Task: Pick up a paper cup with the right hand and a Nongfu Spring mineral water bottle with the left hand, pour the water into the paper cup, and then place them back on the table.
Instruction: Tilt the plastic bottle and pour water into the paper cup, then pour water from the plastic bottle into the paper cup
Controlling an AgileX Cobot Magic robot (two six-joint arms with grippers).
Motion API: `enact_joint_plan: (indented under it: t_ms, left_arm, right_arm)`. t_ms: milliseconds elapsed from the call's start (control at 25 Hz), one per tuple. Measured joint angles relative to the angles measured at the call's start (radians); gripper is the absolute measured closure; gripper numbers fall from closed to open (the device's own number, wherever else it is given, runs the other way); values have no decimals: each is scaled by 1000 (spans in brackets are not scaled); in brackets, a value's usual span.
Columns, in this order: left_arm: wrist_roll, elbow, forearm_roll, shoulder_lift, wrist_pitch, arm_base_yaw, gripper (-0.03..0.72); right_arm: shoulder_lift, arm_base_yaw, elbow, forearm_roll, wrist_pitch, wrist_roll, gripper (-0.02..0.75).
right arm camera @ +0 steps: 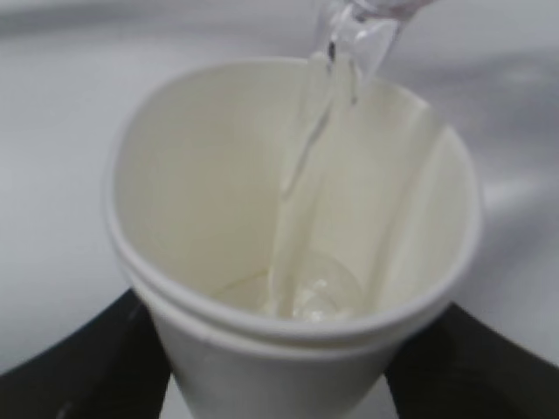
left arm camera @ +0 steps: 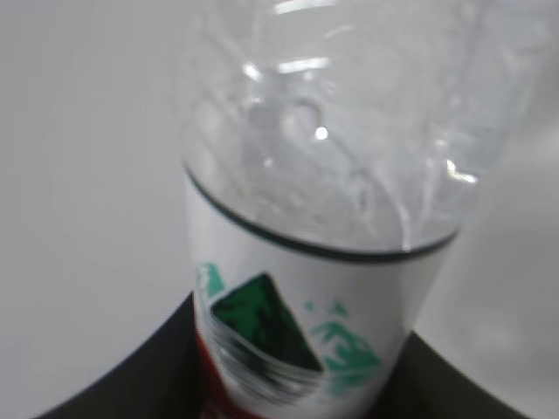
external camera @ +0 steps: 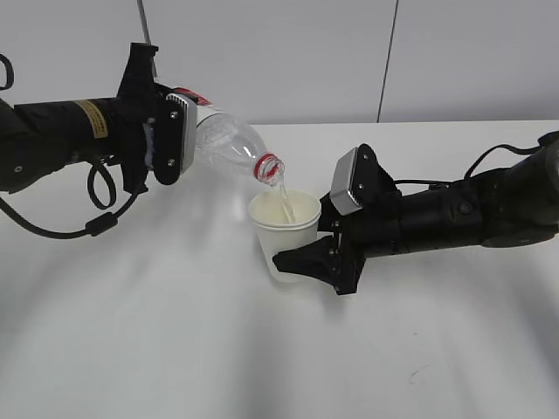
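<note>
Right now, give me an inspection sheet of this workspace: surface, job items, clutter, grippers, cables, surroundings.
Surface: white table, one small dark scuff near the front.
Job items: bottle tilted mouth-down over the cup; water streaming in, a little pooled at the cup's bottom.
Clutter: nothing seen.
Grippers: left gripper shut on the bottle's label end; right gripper shut on the cup, held upright.
Cables: black cable looping under the left arm; another along the right arm.
Surroundings: pale panelled wall behind.
</note>
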Motion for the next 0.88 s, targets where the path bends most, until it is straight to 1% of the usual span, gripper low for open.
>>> enact_joint_plan:
  t_ms: [880]
  left_arm:
    - [11,0,-1,0,-48,0,385]
  right_arm:
    - [0,0,0,-4,6,2,239]
